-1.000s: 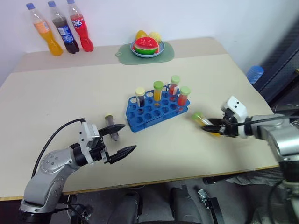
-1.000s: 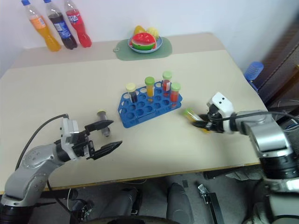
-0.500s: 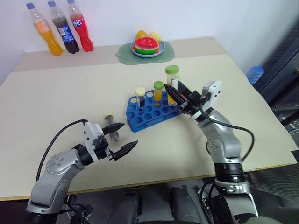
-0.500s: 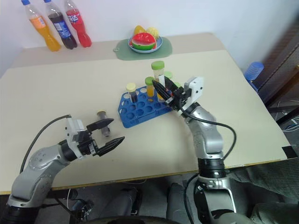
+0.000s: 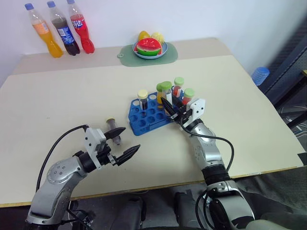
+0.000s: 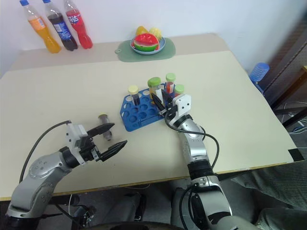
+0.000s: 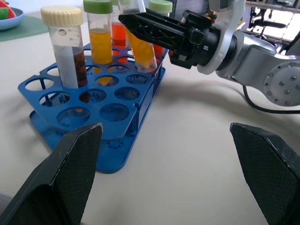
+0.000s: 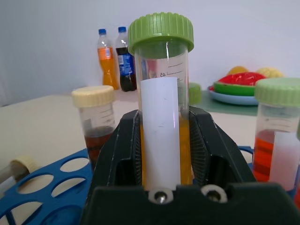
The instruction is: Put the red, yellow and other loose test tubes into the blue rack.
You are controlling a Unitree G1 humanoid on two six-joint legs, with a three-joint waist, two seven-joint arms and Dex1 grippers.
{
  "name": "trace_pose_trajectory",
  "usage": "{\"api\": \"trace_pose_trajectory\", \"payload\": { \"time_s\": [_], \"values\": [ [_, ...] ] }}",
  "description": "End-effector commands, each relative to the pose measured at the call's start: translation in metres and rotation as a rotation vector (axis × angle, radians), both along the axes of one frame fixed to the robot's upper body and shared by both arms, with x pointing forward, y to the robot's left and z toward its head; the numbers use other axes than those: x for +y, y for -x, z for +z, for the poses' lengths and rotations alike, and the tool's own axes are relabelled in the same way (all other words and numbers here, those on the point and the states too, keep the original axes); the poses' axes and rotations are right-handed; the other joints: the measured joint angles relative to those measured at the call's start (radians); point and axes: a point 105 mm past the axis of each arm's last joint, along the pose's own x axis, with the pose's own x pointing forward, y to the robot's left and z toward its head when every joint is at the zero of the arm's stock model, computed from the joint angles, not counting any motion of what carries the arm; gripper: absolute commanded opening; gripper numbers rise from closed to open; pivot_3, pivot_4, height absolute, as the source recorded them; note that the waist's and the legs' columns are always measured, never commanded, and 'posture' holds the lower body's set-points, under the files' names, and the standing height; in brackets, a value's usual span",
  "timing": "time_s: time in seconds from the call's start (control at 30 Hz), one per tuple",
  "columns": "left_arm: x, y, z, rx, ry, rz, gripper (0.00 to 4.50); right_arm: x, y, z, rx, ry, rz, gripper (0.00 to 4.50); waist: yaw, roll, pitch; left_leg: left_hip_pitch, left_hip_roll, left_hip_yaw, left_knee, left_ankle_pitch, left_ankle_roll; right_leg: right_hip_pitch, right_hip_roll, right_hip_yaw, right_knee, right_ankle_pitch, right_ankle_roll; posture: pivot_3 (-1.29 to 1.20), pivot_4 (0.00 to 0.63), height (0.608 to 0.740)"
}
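Right gripper [image 5: 169, 106]: clamped on a green-capped tube of yellow liquid [image 8: 161, 108], cap up, carried over the right part of the blue rack [image 5: 144, 122].
Held tube, low end: in the left wrist view, tilted over the rack's far-right holes; whether already inside a hole, cannot tell.
Left gripper [image 5: 122, 142]: fingers spread wide, nothing between them, hovering near the table's near-left edge.
Loose tube on table [image 5: 113, 129]: cream cap, dark liquid, lying flat left of the rack, just beside the far finger of the left gripper.
Rack contents: cream-capped dark tube [image 7: 68, 49] at the far-left corner; green-capped yellow tube [image 7: 100, 40] next to it; two green-capped red-orange tubes [image 5: 178, 87] at the far-right end.
Step in hand: seating the held yellow tube in an empty hole.
Doing it well: bring the tube upright before lowering; centre its tip on a free hole clear of the neighbouring caps; lower straight down; release only once the tube stands supported by the grid.
Risk: tilted entry likely to catch the hole's rim or nudge a standing tube.
Background: three soda bottles [image 5: 58, 28] far left; fruit plate [image 5: 150, 48] on a green mat, far centre.
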Motion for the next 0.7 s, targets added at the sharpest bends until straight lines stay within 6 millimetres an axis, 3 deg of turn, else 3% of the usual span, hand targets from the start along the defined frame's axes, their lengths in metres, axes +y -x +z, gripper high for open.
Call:
{"api": "trace_pose_trajectory", "payload": {
  "time_s": [0.03,0.33,0.5,0.57,0.7],
  "values": [
    [0.001,0.002,0.011,-0.046,-0.008,-0.002,4.50,0.005,-0.002,0.000,-0.017,-0.006,-0.004,1.14,0.000,0.000,0.000,0.000,0.000,0.000,0.000,0.000,0.000,0.000,0.000,0.000,0.000,0.000,0.000,0.00,0.150,0.740],
    [-0.001,0.004,0.012,-0.039,0.012,0.005,4.50,0.005,-0.008,-0.013,-0.007,-0.016,-0.016,1.14,-0.002,0.000,0.000,0.003,0.000,0.000,0.000,0.000,0.001,0.002,0.001,0.000,0.002,0.000,0.000,0.00,0.150,0.740],
    [0.000,0.004,0.015,-0.032,0.021,0.004,4.50,-0.004,0.000,-0.013,-0.055,0.025,-0.016,3.17,0.000,0.000,0.000,0.007,0.001,0.000,-0.001,-0.002,0.004,0.005,0.001,0.001,0.002,0.000,-0.001,0.00,0.150,0.740],
    [0.001,0.004,0.016,-0.026,0.029,0.007,4.50,-0.009,0.005,-0.012,-0.070,0.059,-0.022,4.30,0.002,0.000,0.000,0.007,0.000,-0.001,-0.001,-0.002,0.003,0.005,0.001,0.001,0.002,0.000,-0.001,0.00,0.150,0.740],
    [0.007,-0.002,0.021,0.013,0.063,0.105,4.50,-0.022,0.019,-0.008,-0.079,0.139,-0.008,4.48,0.005,0.000,0.000,0.007,0.000,-0.001,-0.001,-0.002,0.004,0.005,0.001,0.001,0.002,0.000,-0.001,0.00,0.150,0.740]
  ]
}}
